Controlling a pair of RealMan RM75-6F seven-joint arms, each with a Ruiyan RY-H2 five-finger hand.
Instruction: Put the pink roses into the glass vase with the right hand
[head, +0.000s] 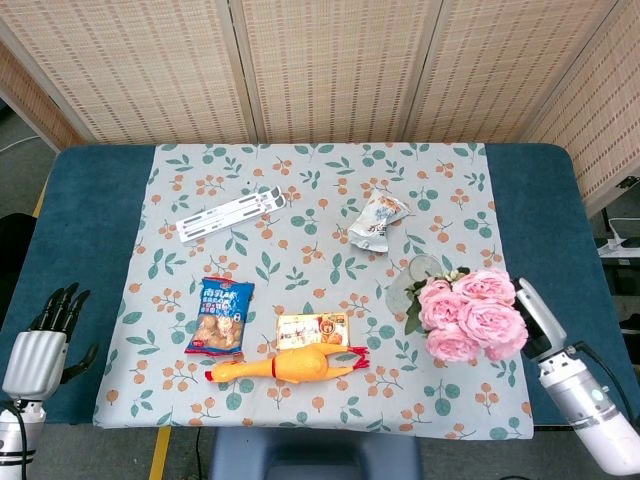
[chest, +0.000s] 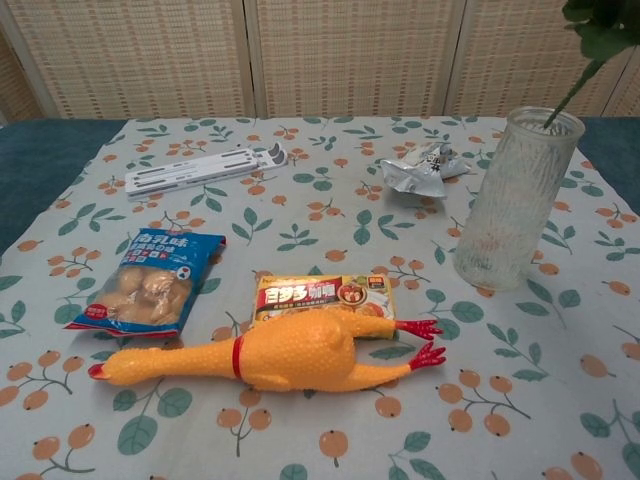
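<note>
Checking the head view first, I found the pink roses (head: 470, 313) carried by my right hand (head: 536, 318), raised above the desk (head: 90, 210) and overlapping the near-right side of the glass vase (head: 424, 270), whose rim showed just beyond the blooms. The fingers of that hand were hidden behind the flower heads; I judged them clamped on the stems, since the bunch hung in the air against the hand, but the contact itself I could not see. My left hand (head: 40, 340) hung off the near-left edge of the desk, holding nothing, fingers loosely apart. A snack bag (head: 221, 316), a rubber chicken (head: 285, 365) and a crumpled wrapper (head: 378, 218) lay well apart from the work.

Turning to the chest view, I noted the vase standing upright at the right, with one green stem (chest: 572, 92) slanting down to its rim from leaves at the top corner. Whether the tip had passed inside the mouth I could not tell for certain.

I judged the step in hand to be the insertion itself, at its start. The next move called for bringing the stems more nearly upright over the mouth and lowering them in before loosening the hold; a slanted stem pressing on the rim could tip the vase.
</note>
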